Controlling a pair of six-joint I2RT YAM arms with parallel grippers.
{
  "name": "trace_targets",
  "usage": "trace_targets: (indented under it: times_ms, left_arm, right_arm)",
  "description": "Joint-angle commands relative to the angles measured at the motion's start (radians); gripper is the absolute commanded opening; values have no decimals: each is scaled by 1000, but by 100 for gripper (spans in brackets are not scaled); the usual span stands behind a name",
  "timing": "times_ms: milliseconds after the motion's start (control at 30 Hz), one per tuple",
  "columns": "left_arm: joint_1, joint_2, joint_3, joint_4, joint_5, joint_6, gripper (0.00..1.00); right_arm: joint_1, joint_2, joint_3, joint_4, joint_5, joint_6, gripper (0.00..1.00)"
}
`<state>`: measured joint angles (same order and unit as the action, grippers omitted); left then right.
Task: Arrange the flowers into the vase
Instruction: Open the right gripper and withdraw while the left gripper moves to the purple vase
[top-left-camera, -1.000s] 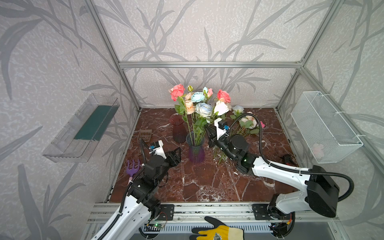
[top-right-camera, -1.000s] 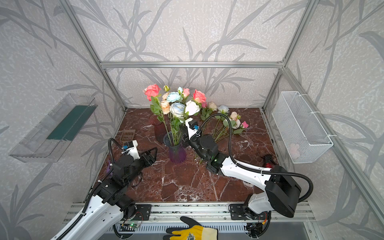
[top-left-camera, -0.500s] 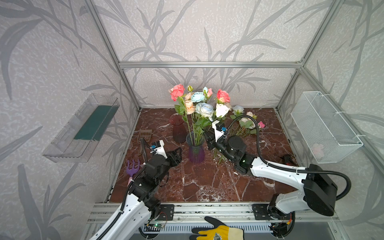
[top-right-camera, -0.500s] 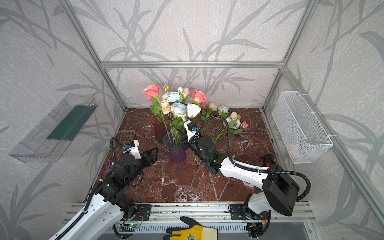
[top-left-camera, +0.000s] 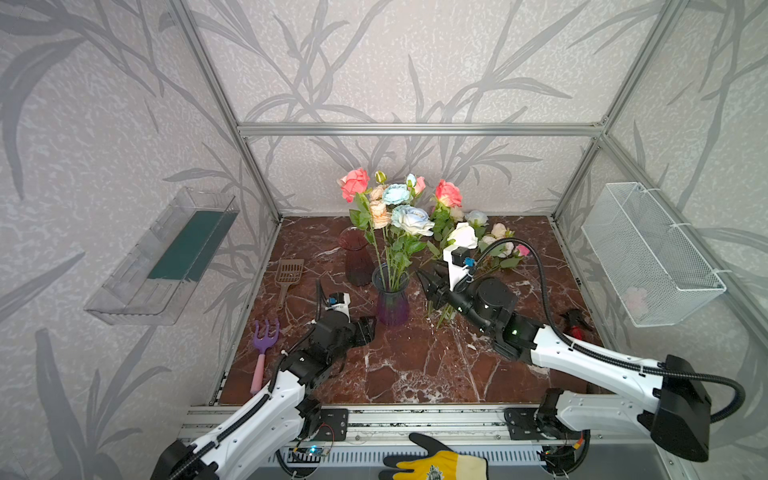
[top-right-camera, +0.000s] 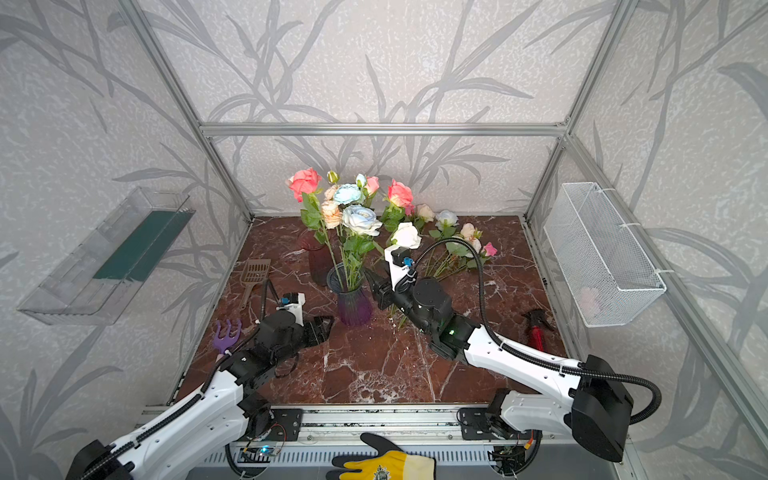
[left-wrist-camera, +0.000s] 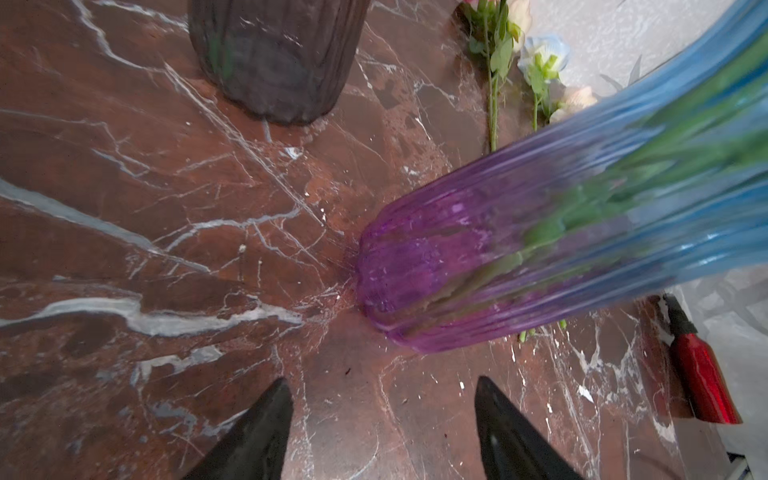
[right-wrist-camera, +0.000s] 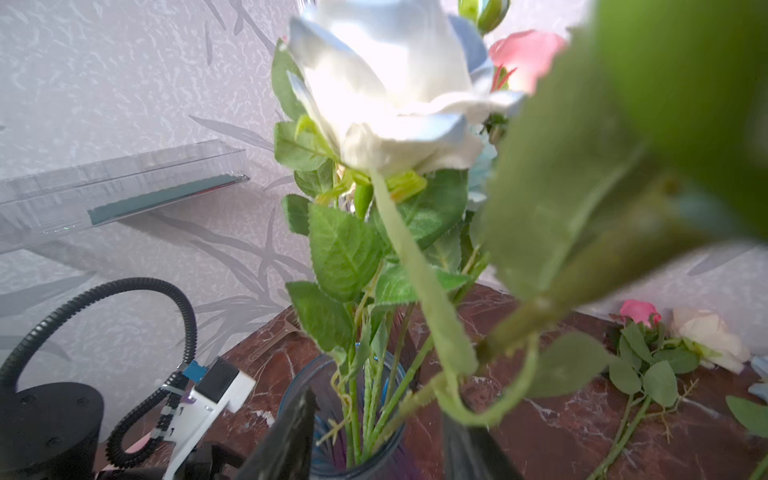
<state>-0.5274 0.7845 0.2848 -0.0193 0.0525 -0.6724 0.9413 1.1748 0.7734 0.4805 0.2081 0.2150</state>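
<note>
- Roses, long-stemmed fabric ones with coral, peach and pale blue heads, stand upright in the ribbed glass vase, purple at its base and blue at its rim. It stands at the middle of the brown marble floor in both top views.
- Right of the vase, a white rose sits just above the right arm's wrist. Further right, a loose bunch of cream, pink and pale blue roses lies flat on the marble.
- These flowers look light and springy. The thin green stems should bend rather than snap, while heads and leaves would crush or snag. The best hold is probably bare stem, low down, below the leaves.
- The vase looks top-heavy with its load, so a sideways push on a stem could tip it.
- The left gripper lies low over the marble, left of the vase and aimed at its base. Its two black fingers are spread wide with nothing between them.
- The right gripper reaches in from the lower right of both top views and is raised to the vase rim. Its fingers are parted, and a green stem passes through the gap toward the vase mouth. Neither finger seems to press on it, though blur makes contact hard to judge.
</note>
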Motion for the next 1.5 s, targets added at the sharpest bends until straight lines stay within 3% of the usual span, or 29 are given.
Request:
trace_targets:
  times_ms: [0,200,567,1000,1467]
  left_arm:
    - [-37,58,-19,137,24,44,72]
    - [-80,277,-36,345,83,97,73]
    - [-87,554,1,568,52,95,71]
    - [-83,732,114,644,23,133,70]
    - [-39,953,359,616,52,143,69]
  right_arm:
    - [19,-66,-61,-98,11,48,51]
    - [22,-198,-212,-143,84,113,52]
    - [13,-298,-295,-238,171,135,53]
    - [-12,-332,-314,-263,172,141,53]
    - [-28,-388,-347,-269,171,147,53]
